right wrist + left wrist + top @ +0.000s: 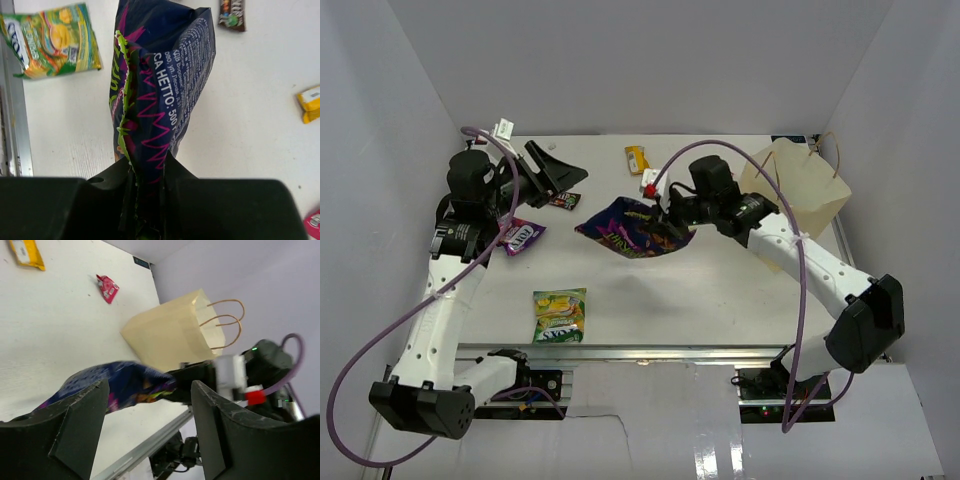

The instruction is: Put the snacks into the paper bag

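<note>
The paper bag (802,188) stands at the back right of the surface (720,290); I can't see inside it. My right tool (147,175) is clenched on one end of the large dark blue-purple bag (628,230), held edge-up, its long axis running left-right and its free end pointing towards the left arm, away from the paper bag. The green-yellow bag (560,315) lies flat near the front edge. A purple-white packet (521,237) lies by the left arm. My left tool (558,172) is released, fingers spread, high above the small brown packet (564,201). The yellow wrapper (637,159) and pink-red wrapper (107,288) lie at the back.
</note>
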Robot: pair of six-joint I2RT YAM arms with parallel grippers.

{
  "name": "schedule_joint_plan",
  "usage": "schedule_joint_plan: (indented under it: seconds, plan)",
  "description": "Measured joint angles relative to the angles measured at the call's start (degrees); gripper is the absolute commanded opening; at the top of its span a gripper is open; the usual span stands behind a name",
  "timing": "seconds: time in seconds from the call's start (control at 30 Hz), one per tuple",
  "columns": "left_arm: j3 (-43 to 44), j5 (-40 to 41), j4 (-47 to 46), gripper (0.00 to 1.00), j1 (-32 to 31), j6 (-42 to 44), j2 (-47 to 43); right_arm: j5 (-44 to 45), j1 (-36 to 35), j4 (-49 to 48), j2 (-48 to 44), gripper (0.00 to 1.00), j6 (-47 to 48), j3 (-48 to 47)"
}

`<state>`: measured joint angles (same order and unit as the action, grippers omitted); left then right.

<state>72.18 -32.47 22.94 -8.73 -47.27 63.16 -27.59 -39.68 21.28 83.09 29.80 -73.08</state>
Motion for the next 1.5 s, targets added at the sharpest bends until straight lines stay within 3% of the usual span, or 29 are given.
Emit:
schedule_joint_plan:
  seconds: [0.23, 0.43, 0.57, 0.8, 1.2, 1.5]
  plan:
    - [-6.25, 5.57, 1.03, 0.77, 0.0, 4.35, -6.03, -4.61, 8.2, 3.63, -1.66, 0.08, -5.49, -14.67]
    - [-15.54, 7.43, 1.01, 0.77, 0.0, 4.9, -9.29, -5.38, 22.23, 3.43, -2.38, 0.08, -9.29, -33.81]
    - [-17.31, 7.91, 0.61, 0.77, 0.0, 5.75, -9.81, -2.91, 31.93, 2.21, -4.28, 0.08, -9.9, -38.82]
    - [-18.64, 8.0, -1.31, 0.77, 0.0, 7.04, -9.84, 0.79, 44.28, 3.76, -8.46, 0.08, -9.97, -37.38]
    - [-21.97, 7.32, -3.04, 0.77, 0.0, 8.24, -9.86, 4.15, 45.94, 12.79, -15.45, 0.08, -7.02, -27.02]
    - [-23.08, 6.54, -3.23, 0.77, 0.0, 8.66, -10.47, 8.74, 45.99, 18.29, -15.19, 0.08, -2.73, -20.59]
